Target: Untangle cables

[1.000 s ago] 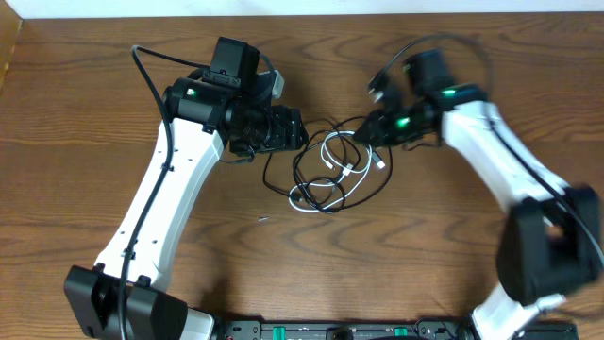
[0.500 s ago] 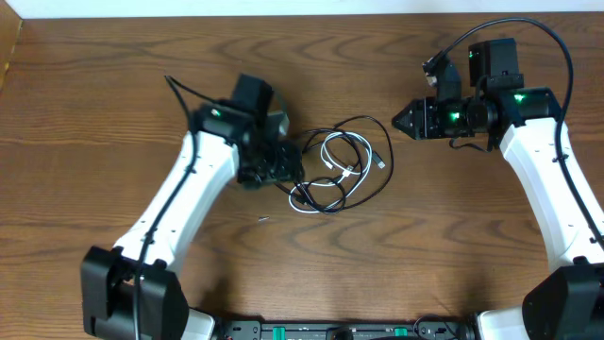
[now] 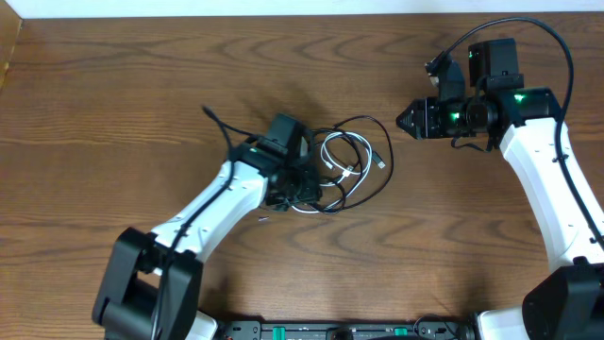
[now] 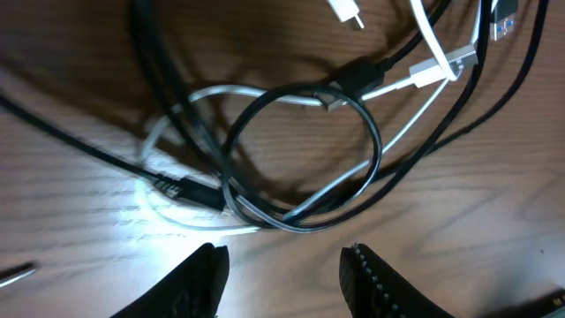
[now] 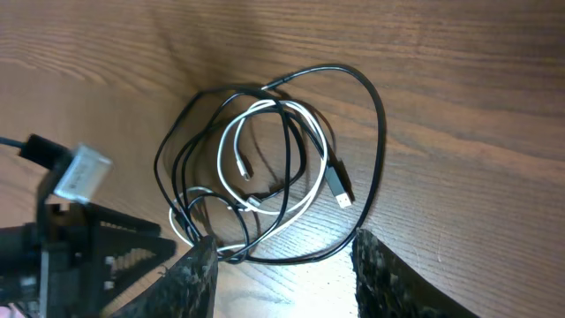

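The cables lie in one tangled heap on the wooden table: a thin white cable point(image 3: 329, 151) looped through a thin black cable point(image 3: 376, 132). My left gripper point(image 3: 304, 192) sits at the heap's left front edge. Its jaws are open with bare wood between them point(image 4: 282, 269), and the crossing black cable point(image 4: 375, 146) and white cable point(image 4: 424, 72) lie just ahead. My right gripper point(image 3: 404, 120) hangs open well to the right of the heap. From there point(image 5: 282, 278) it looks down on the white cable point(image 5: 320, 168), the black cable point(image 5: 380, 124) and a plug end point(image 5: 339, 187).
The brown wooden table point(image 3: 113, 104) stretches bare to the left and behind. The left arm's white link point(image 3: 212, 208) runs from the front left. The right arm point(image 3: 543, 179) stands along the right side. A light strip point(image 3: 302, 8) marks the far edge.
My left gripper has swung right and forward to the heap's left front edge, and its jaws have narrowed. My right gripper has pulled back to the right, away from the cables, and opened.
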